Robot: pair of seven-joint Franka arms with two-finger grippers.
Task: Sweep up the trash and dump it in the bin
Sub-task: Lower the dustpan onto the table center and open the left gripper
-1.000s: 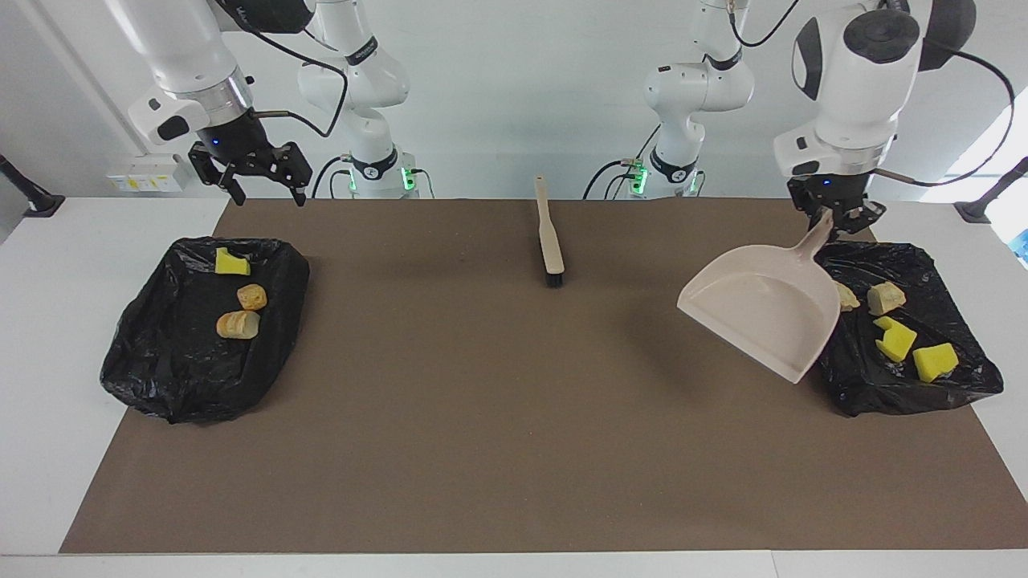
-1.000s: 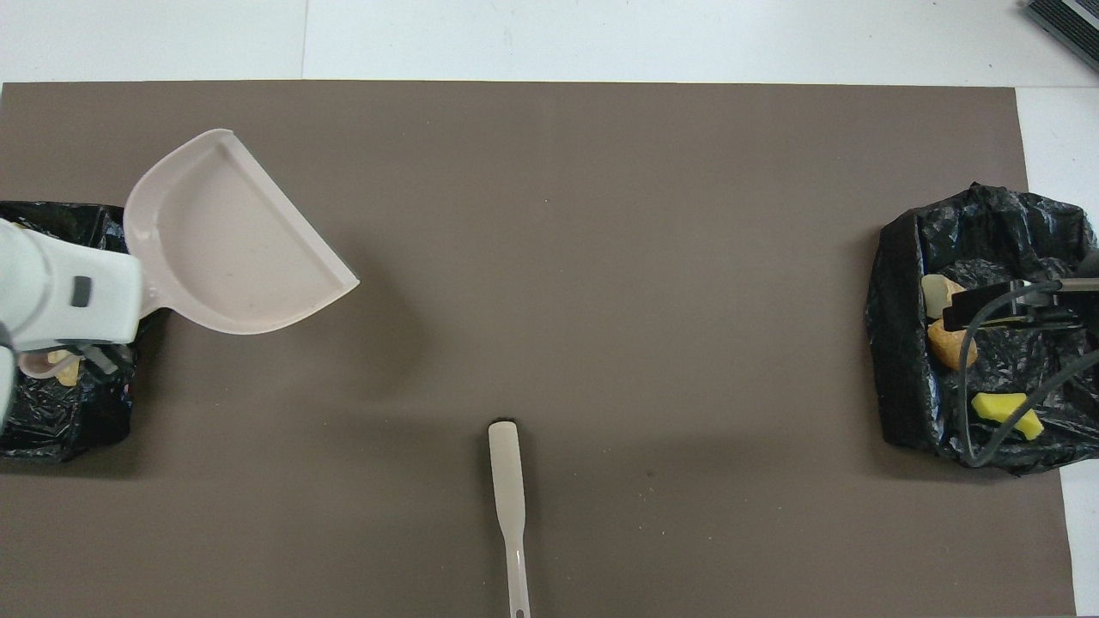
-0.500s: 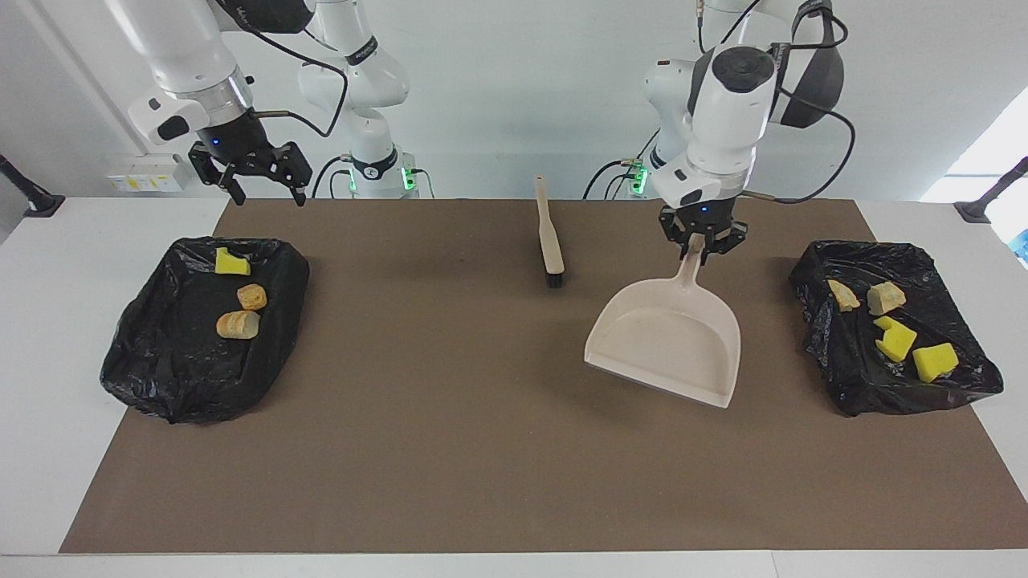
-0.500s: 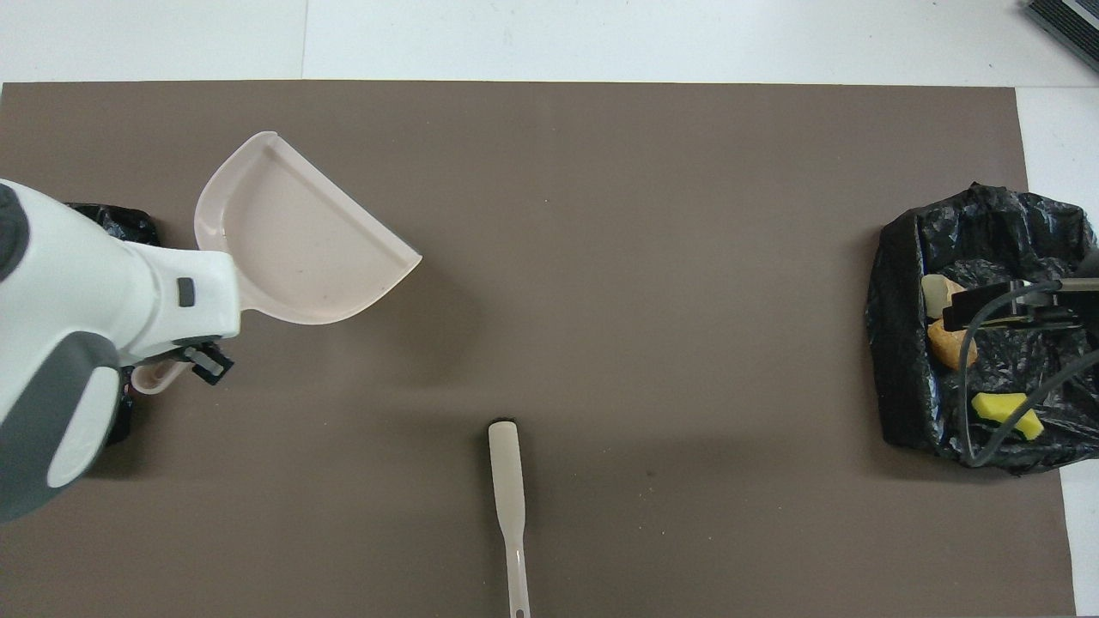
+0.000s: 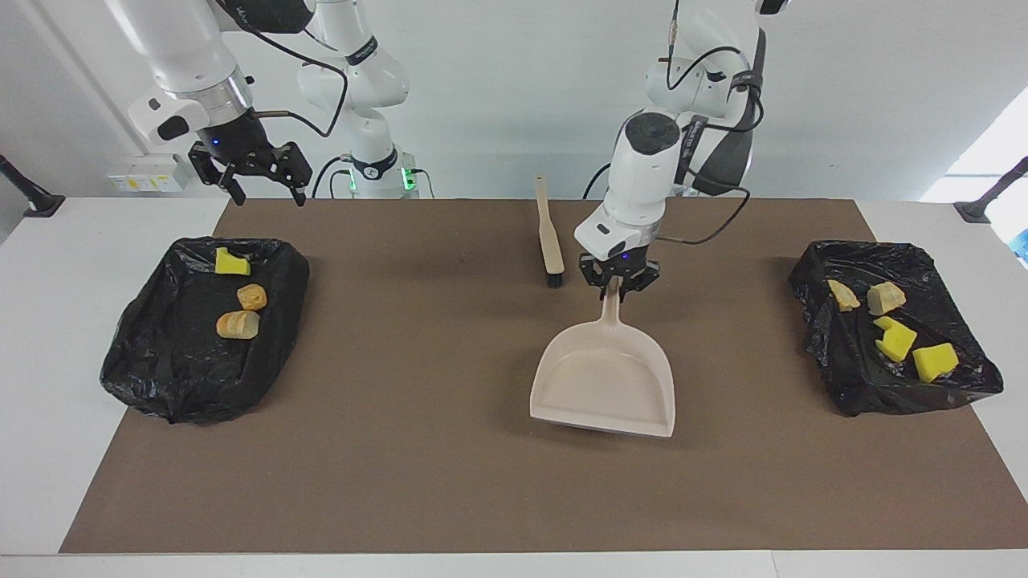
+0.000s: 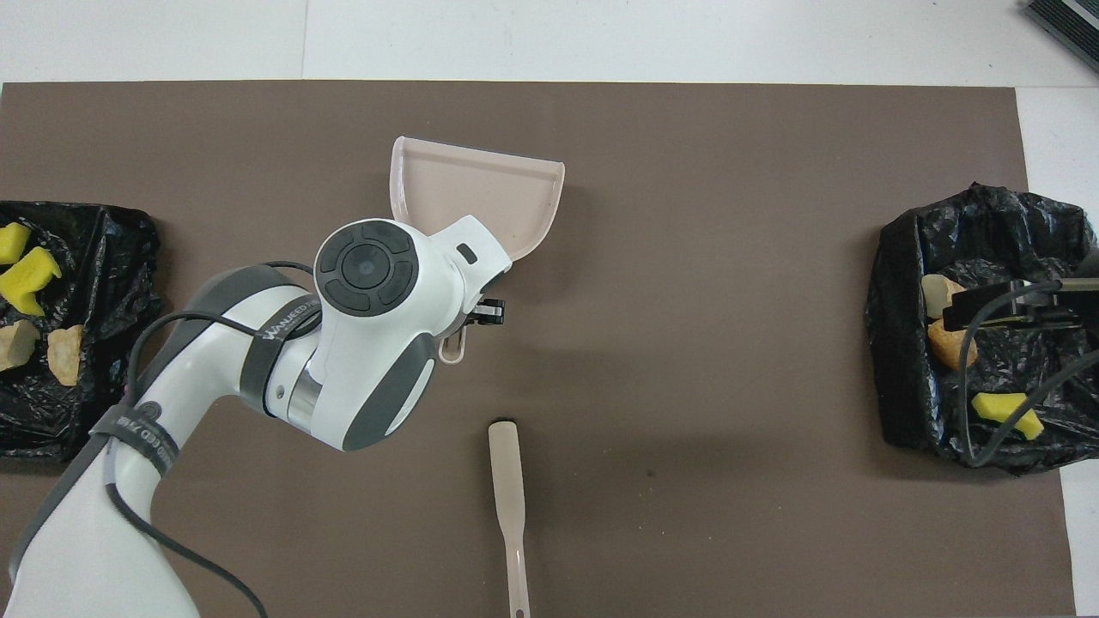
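From the facing view, the left arm bends down over the middle of the brown mat [image 5: 450, 482]. The left gripper [image 5: 617, 286] points straight down and pinches the handle of the beige dustpan [image 5: 604, 381]. The brush [image 5: 549, 233] lies just beside it, nearer to the robots. The right gripper [image 5: 259, 178] waits with its fingers spread wide and holds nothing, up above the black bin bag [image 5: 201, 337] with three trash pieces [image 5: 238, 323]. Another bag [image 5: 891, 337] holds four pieces [image 5: 895, 338]. From overhead, the left arm [image 6: 343, 343] reaches in slanted and covers the dustpan [image 6: 489, 193] handle. The brush [image 6: 508, 498] lies nearer the robots.
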